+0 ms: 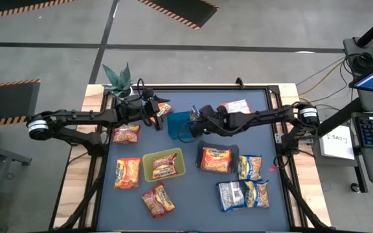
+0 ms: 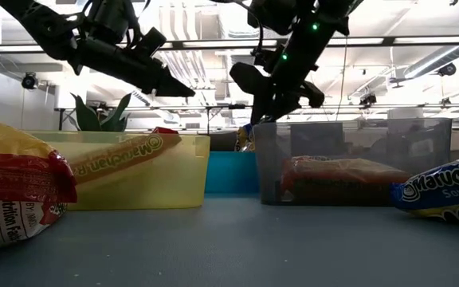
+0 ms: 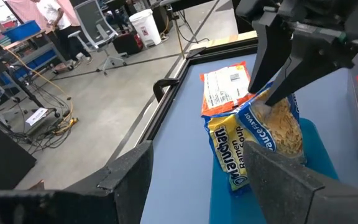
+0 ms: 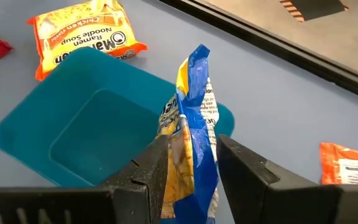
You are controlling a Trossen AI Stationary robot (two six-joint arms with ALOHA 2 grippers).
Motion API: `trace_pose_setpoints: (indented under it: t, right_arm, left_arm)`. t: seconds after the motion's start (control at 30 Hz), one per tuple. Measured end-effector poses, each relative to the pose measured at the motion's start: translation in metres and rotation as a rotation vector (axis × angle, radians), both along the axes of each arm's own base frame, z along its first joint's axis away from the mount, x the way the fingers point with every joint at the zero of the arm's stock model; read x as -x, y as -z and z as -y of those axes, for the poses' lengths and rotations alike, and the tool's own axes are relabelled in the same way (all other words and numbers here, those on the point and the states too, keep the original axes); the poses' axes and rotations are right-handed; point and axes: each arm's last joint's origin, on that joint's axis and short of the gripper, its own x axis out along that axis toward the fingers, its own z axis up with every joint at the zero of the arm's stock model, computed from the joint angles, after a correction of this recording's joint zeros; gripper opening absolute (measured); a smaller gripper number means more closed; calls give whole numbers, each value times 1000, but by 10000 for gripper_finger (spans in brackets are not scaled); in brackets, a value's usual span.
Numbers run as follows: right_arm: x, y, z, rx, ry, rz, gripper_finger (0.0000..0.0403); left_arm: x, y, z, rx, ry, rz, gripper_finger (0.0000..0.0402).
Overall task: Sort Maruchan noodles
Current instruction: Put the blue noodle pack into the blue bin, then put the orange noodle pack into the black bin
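— Starting on the left: the left gripper hovers with its fingers spread and empty, near the back left of the table, beside a crinkly orange plastic ramen packet. What about the other arm?

— The right gripper pinches a blue-and-yellow crinkly plastic Maruchan packet by its edge, dangling it over the blue square plastic tray mid-table.

— How will it handle?

— Light, I'd judge, with slippery film around a brittle noodle block. Held by the edge, it hangs and may swing or slide. Gripping across the flat block would be steadier; squeezing hard could crack the noodles.

— And the rest?

— More packets lie scattered toward the front and right, some already in the yellow-green tray and black tray.
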Motion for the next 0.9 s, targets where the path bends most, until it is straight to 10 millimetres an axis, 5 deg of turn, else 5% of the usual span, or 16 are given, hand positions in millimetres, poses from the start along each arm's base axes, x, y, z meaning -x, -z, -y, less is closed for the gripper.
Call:
trace_pose_setpoints:
  t: [0.37,0.67,0.9]
  right_arm:
    - [5,-30,0,26,-42,-183,125]
    - [34,-49,-3,28,-64,-344,125]
    - [51,-58,-4,160,-17,-356,125]
  left_arm:
    - [0,1,0,4,-1,-9,232]
    - [1,4,0,59,-18,-24,232]
    - [9,20,-1,182,-216,-181,232]
